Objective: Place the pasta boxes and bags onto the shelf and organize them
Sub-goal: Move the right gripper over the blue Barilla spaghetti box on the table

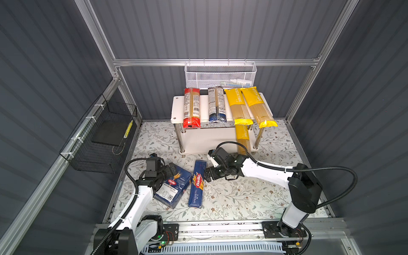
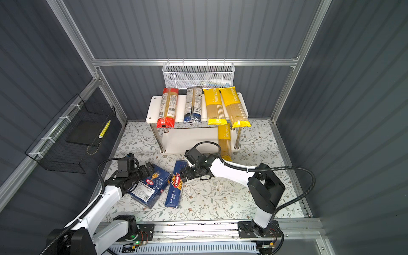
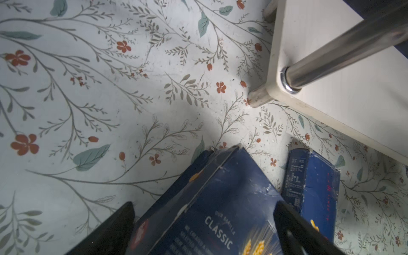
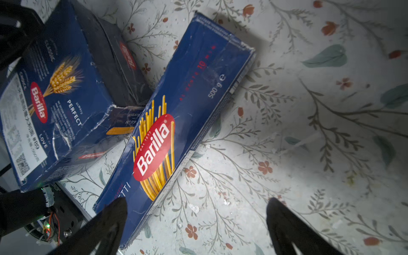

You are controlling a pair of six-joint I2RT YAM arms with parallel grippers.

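The shelf (image 1: 177, 110) carries a red-ended bag (image 1: 191, 108), a blue-ended bag (image 1: 216, 106) and two yellow bags (image 1: 237, 106) on its top board. A third yellow bag (image 1: 242, 139) lies on the lower board and pokes out in front. Both pasta boxes lie on the floral table. My left gripper (image 3: 205, 205) is open, with a finger close to each side of the wide box's (image 3: 220, 198) far end. My right gripper (image 4: 198, 201) is open beside the narrow spaghetti box (image 4: 176, 123). One of its fingers is over the box's edge and the other is over bare table.
A white mesh basket (image 1: 220, 75) hangs on the back wall above the shelf. A black wire basket (image 1: 103, 136) hangs on the left wall. A chrome shelf post (image 3: 342, 48) stands just beyond the two boxes. The arms' base rail (image 1: 220, 227) runs along the front edge.
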